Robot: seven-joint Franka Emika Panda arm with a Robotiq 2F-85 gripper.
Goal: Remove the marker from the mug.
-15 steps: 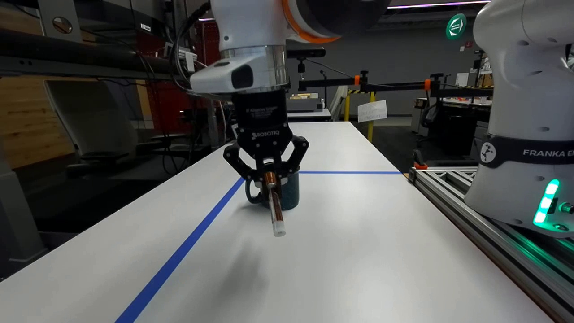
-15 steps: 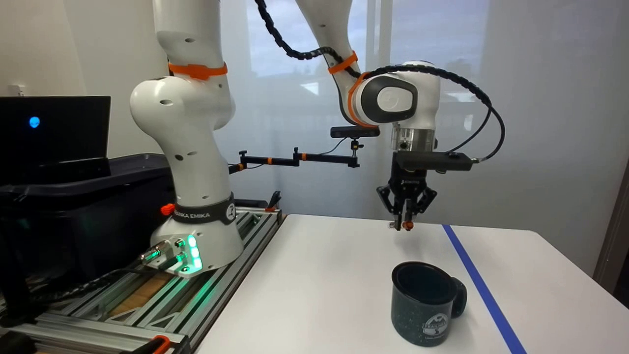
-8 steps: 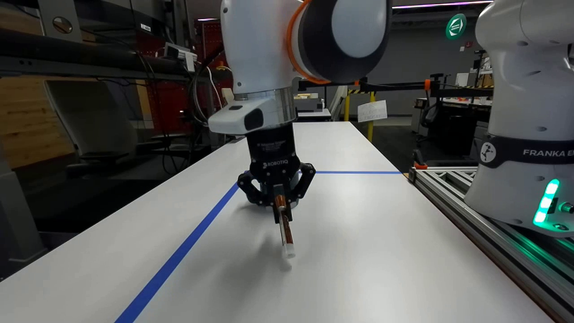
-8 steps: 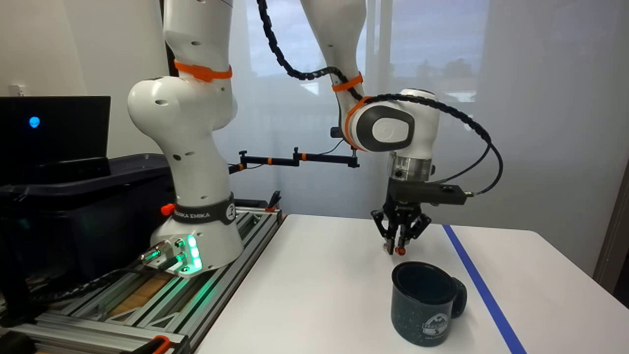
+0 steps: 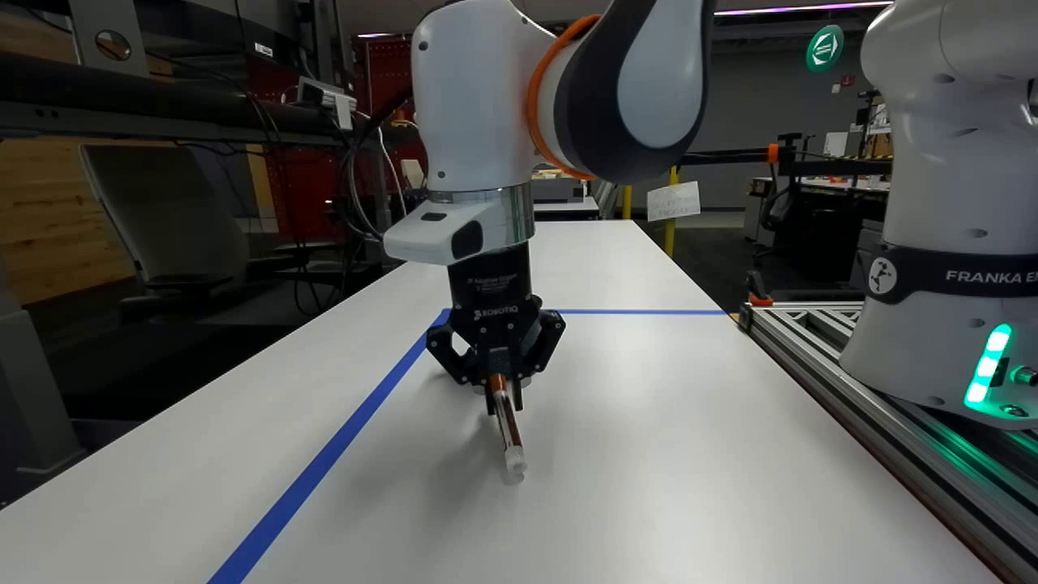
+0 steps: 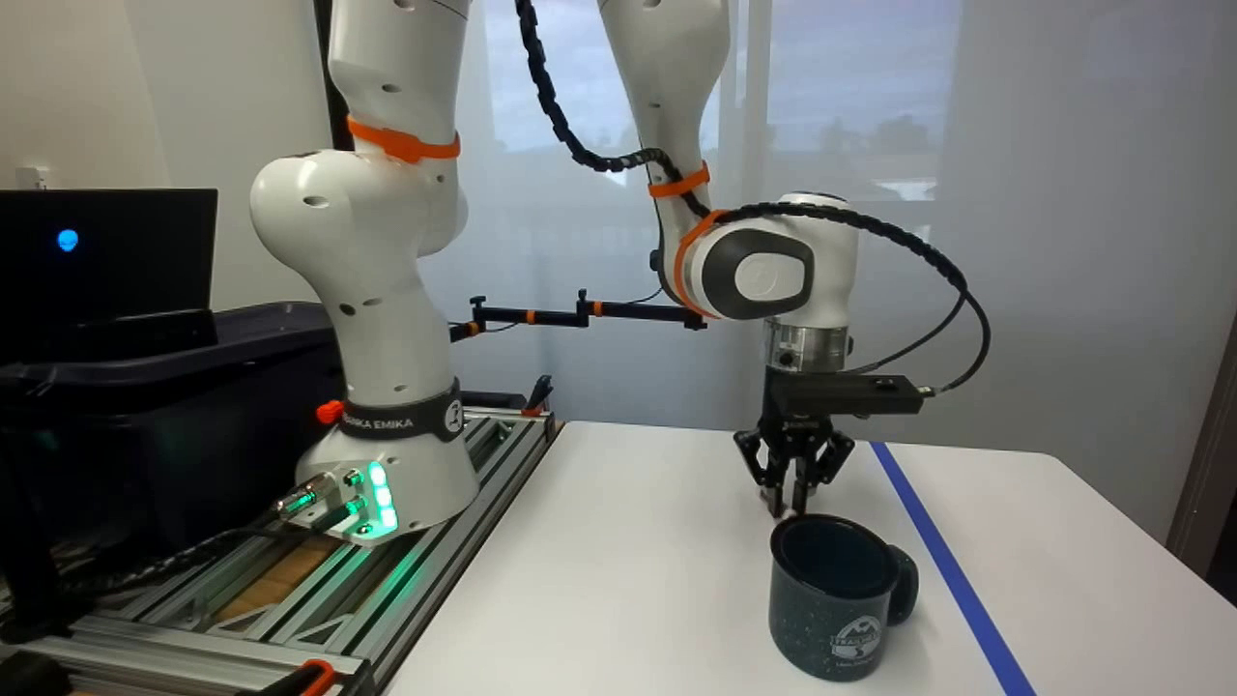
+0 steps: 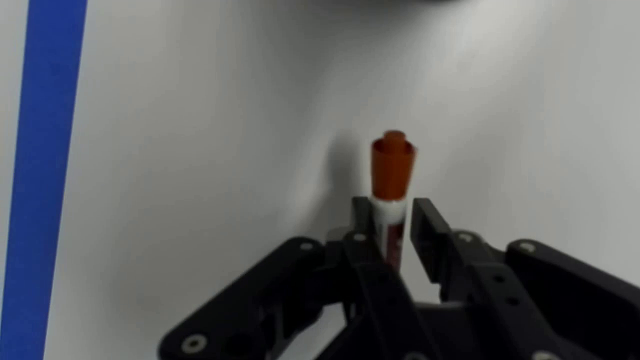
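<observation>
The marker (image 5: 507, 426) has a whitish body and an orange-red end. In the wrist view the marker (image 7: 392, 170) lies between the fingers of my gripper (image 7: 391, 201), near the left finger, with a gap to the right finger. The gripper is slightly open, low over the table in both exterior views (image 5: 504, 405) (image 6: 789, 507). I cannot tell whether the marker rests fully on the table. The dark mug (image 6: 812, 623) stands upright in an exterior view, with the gripper beyond its rim. There the mug hides most of the marker; elsewhere the gripper mostly hides the mug.
The white table (image 5: 665, 454) carries a blue tape line (image 5: 324, 454), which also shows in the wrist view (image 7: 42, 150). The robot base (image 6: 396, 483) stands on a metal frame beside the table. A blurred dark shape (image 7: 370, 5) shows at the wrist view's top edge.
The gripper has come down to the table with the marker, then shifted slightly toward the mug. The fingers have parted a little, leaving a gap beside the marker. The mug has not moved.
</observation>
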